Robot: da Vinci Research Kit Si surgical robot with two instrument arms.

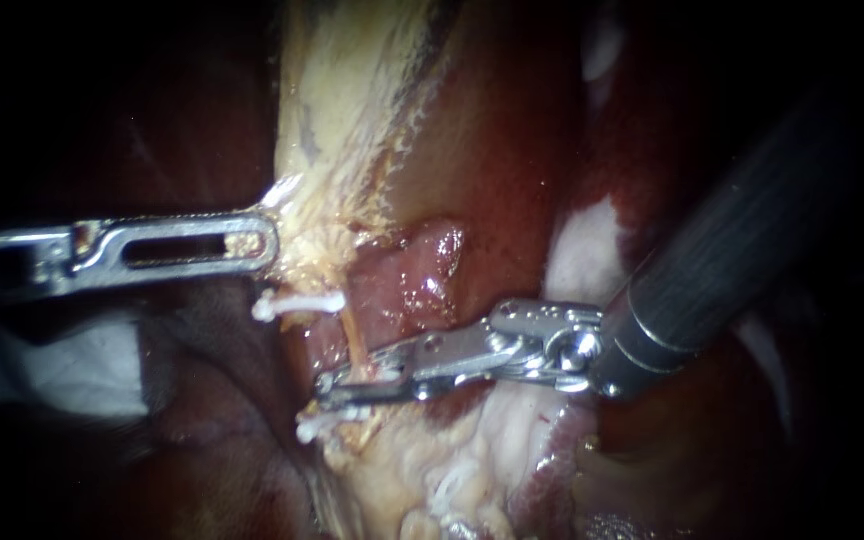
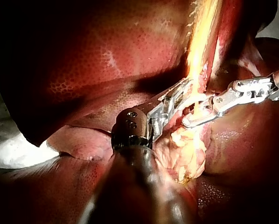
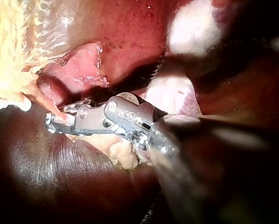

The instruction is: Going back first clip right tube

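Shows right instrument point(image 1: 338, 388) jaws narrowly apart astride the tube point(image 1: 354, 340), white clip point(image 1: 318, 424) just beside them, left instrument point(image 1: 260, 243) clamping pale tissue point(image 1: 342, 110).

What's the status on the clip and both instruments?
Left instrument jaws shut on pale tissue. Right instrument at the tube, between upper white clip and lower white clip. Nothing else in the way.
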